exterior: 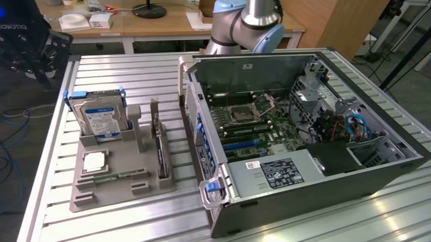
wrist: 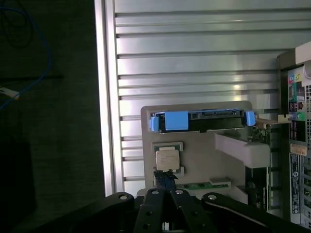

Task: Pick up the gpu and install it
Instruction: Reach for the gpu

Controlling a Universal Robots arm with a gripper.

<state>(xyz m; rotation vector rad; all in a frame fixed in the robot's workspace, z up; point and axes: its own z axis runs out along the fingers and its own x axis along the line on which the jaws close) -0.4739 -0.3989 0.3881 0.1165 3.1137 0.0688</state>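
The gpu (exterior: pixel 160 146) stands on edge in the tray (exterior: pixel 114 194), long axis 12-to-6, bracket end at 12. My gripper (wrist: pixel 165 182) hangs at 10 o'clock, pointing down, fingers (wrist: pixel 171 188) pressed together.

Gpu (exterior: pixel 161 154) upright in tray (exterior: pixel 116 190) (exterior view's left of case (exterior: pixel 316 201)).

Closed black pincer (wrist: pixel 166 183) hovers over a grey tray (wrist: pixel 201 158), nearest its square processor chip (wrist: pixel 165 159), blue-framed hard drive (wrist: pixel 199 121) beyond.

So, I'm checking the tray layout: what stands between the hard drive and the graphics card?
A grey upright post of the tray stands between the hard drive and the graphics card, as the exterior view shows.
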